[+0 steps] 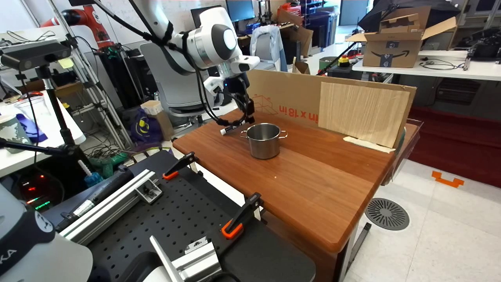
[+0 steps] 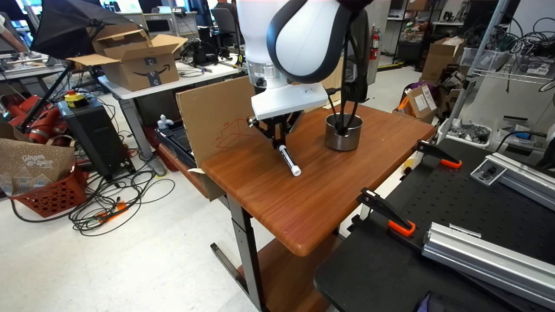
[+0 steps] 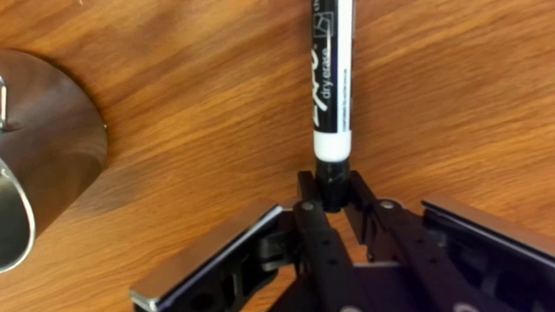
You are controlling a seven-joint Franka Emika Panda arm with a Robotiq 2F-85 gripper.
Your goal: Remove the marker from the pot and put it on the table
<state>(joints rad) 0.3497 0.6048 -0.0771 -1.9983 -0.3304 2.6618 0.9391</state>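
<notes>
Gripper state: the jaws of the gripper [image 3: 332, 190] stand close together, only as far apart as the black end of the marker [image 3: 332, 78] is thick, a finger against each side; they have hold of that and nothing more.
Marker's place: out of the pot [image 1: 264, 144] and over the table [image 1: 313, 188], reaching from the fingertips towards 12 o'clock in the wrist view.
Reason for the end grip: only one end is pinched, which I judge suits drawing a marker up from inside a pot and leaves the white end free to meet the table first.
Marker's slope: in an exterior view the marker [image 2: 288, 159] points down to 5 o'clock; whether its white end touches the table is hard to tell.
Pot's place: upright on the table, apart from the marker and the fingers, at 9 o'clock from the fingertips in the wrist view; presumably it needs no moving, since there is room beside it.
Cardboard's purpose: the cardboard [image 1: 287, 98] stands on edge along the table, at 1 o'clock from the pot in an exterior view, perhaps as a fence against things rolling off.
Marker's look: slim and straight, with a black label, a white stripe along it, pale lettering that includes "dry erase", and a white collar just before the black end.
Setting down: I would lower it flat, then let go; it may roll once loose.
</notes>
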